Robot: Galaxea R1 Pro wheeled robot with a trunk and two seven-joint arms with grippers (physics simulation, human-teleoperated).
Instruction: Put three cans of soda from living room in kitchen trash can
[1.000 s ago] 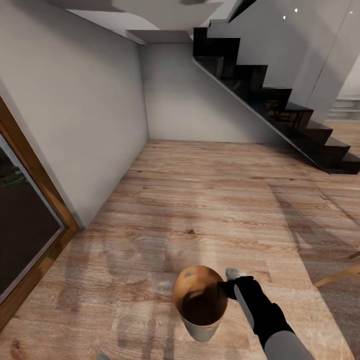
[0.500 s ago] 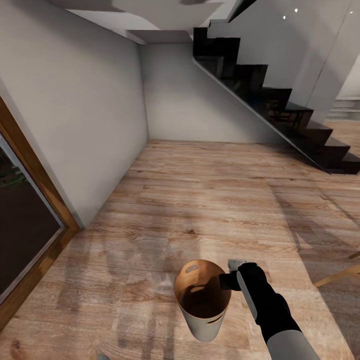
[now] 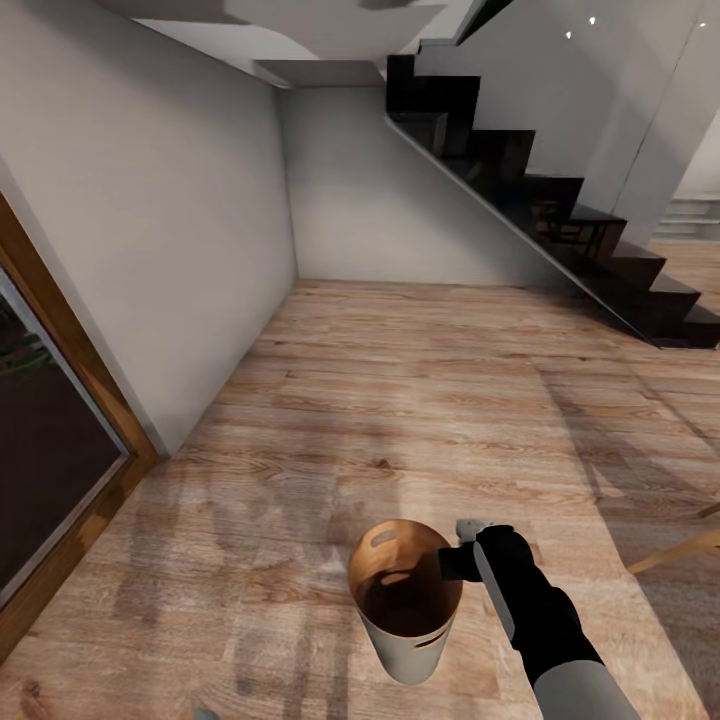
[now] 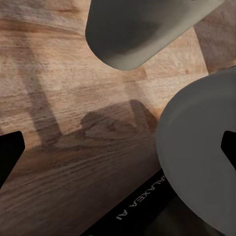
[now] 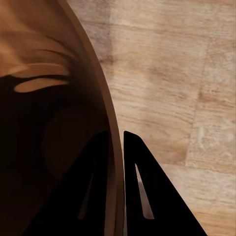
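The trash can point(image 3: 405, 610), pale grey outside and brown inside with an oval handle slot, hangs upright just above the wood floor at the bottom of the head view. My right gripper point(image 3: 452, 562) is shut on its rim, one finger inside the wall and one outside, as the right wrist view shows point(image 5: 117, 135). In that view the bin's dark brown inside point(image 5: 44, 123) shows with nothing in it that I can make out. My left gripper point(image 4: 118, 152) stands open over the floor, below the bin's grey underside point(image 4: 142, 29). The soda cans are out of view.
A white wall point(image 3: 150, 250) runs along the left, with a wood-framed glass door point(image 3: 50, 450) at the near left. A black staircase point(image 3: 560, 200) rises at the back right. A light wooden leg point(image 3: 690, 548) juts in at the right edge. Open wood floor point(image 3: 420, 400) lies ahead.
A second ago the bin leaned with its mouth toward me. It has swung upright and my right arm has shifted slightly right. Nothing has moved in the last half second.
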